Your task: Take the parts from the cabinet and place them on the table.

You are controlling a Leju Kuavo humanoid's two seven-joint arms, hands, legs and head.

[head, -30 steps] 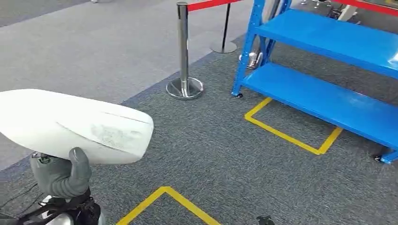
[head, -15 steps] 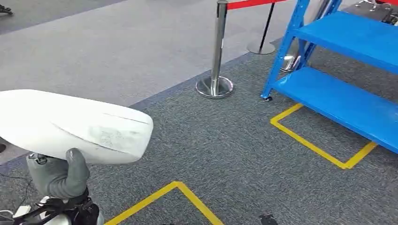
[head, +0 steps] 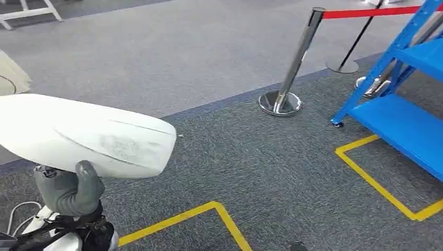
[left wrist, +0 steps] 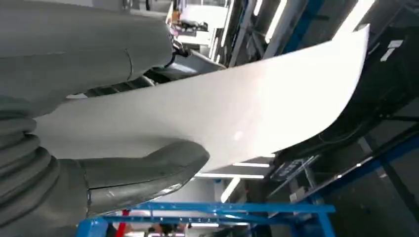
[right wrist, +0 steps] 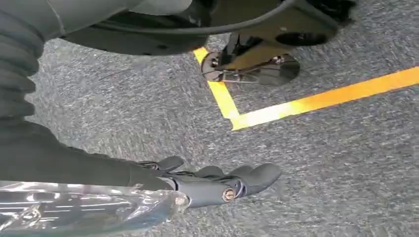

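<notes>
A long, curved white panel part [head: 89, 136] lies across the lower left of the head view. My left hand [head: 70, 191] grips it from below, thumb up against its underside. In the left wrist view the same white part [left wrist: 222, 113] runs away from the hand, with the thick grey thumb [left wrist: 143, 173] pressed on it. The blue cabinet [head: 407, 120] stands at the far right, its visible shelves bare. My right hand [right wrist: 222, 182] hangs over the carpet, fingers loosely extended, holding nothing.
A chrome stanchion [head: 292, 68] with a red belt [head: 365, 11] stands left of the cabinet. Yellow tape lines [head: 376, 183] mark the dark carpet, another corner [head: 209, 214] near my feet. A white cable [head: 15, 214] lies at the lower left.
The camera has swung left: cabinet, stanchion and tape have all slid to the right of the picture. The white part stays in my left hand.
</notes>
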